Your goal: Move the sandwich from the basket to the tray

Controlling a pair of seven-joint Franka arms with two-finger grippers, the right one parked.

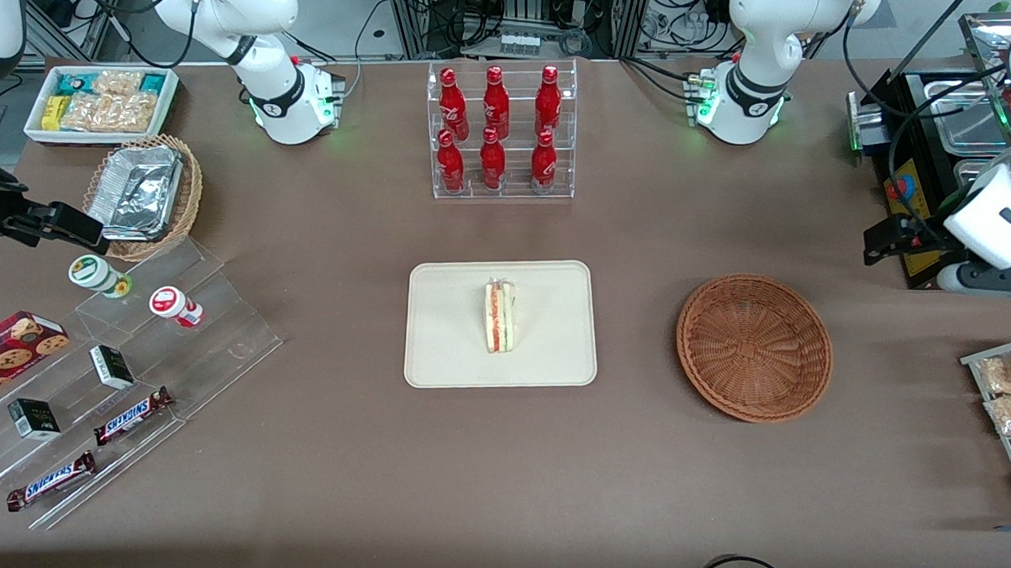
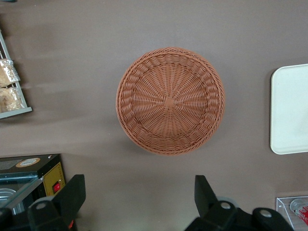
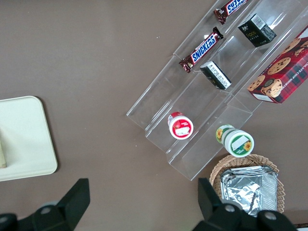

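The sandwich [image 1: 500, 317], a pale wedge with red and green layers along its edge, stands on its side in the middle of the cream-white tray [image 1: 453, 349]. The reddish-brown wicker basket [image 1: 754, 347] sits beside the tray, toward the working arm's end, and holds nothing. My gripper [image 1: 890, 238] hangs raised above the table, farther from the front camera than the basket and apart from it. In the left wrist view the gripper [image 2: 139, 185] is open, with bare table between its fingers, the basket [image 2: 170, 101] in full view and an edge of the tray [image 2: 288, 110] showing.
A clear rack of red bottles [image 1: 501, 132] stands farther back than the tray. A wire rack of snack packets [image 1: 1010, 394] and a black appliance [image 1: 922, 164] flank the working arm's end. A stepped acrylic display [image 1: 133, 363] and a tan foil-filled basket [image 1: 143, 191] lie toward the parked arm's end.
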